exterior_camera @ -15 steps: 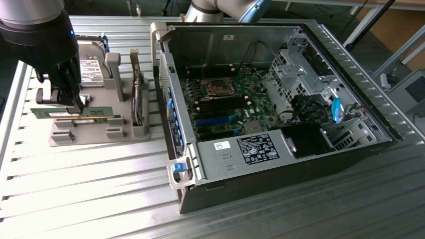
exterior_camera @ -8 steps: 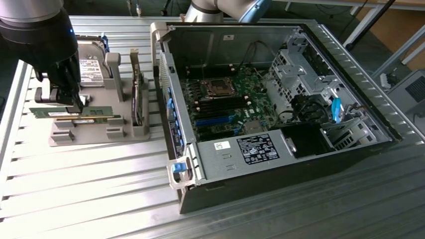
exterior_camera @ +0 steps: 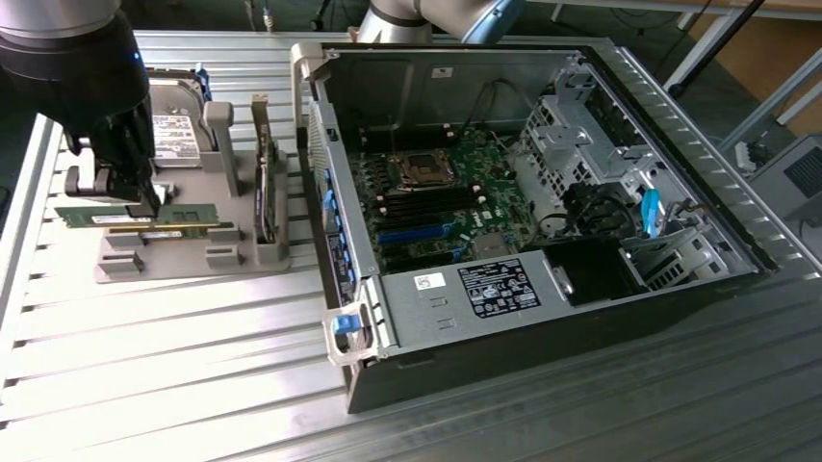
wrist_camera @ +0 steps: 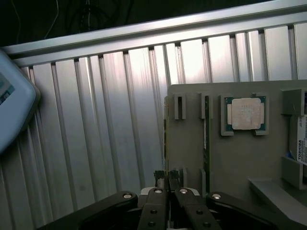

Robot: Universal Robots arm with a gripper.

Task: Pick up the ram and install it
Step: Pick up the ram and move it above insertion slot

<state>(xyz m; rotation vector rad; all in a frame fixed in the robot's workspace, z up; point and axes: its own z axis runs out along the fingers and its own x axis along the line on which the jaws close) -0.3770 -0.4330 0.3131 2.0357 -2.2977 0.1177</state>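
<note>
The ram (exterior_camera: 122,218) is a long thin green stick with a white label, lying level over the front of the grey holder (exterior_camera: 192,265) at the exterior view's left. My gripper (exterior_camera: 139,204) reaches down from above and is shut on the stick near its middle. In the wrist view the ram (wrist_camera: 165,139) shows edge-on, running away from my gripper (wrist_camera: 168,190), whose two black fingers pinch it near its middle. Whether the stick still touches its slot I cannot tell. A second green stick (wrist_camera: 206,139) stands in the neighbouring slot of the holder (wrist_camera: 192,158).
The holder also carries a square silver CPU (wrist_camera: 245,114), a hard drive (exterior_camera: 173,125) and an upright expansion card (exterior_camera: 264,183). The open computer case (exterior_camera: 337,192) lies at the exterior view's right, showing its motherboard (exterior_camera: 424,207) with black and blue slots. Ribbed metal table (exterior_camera: 167,375) all around.
</note>
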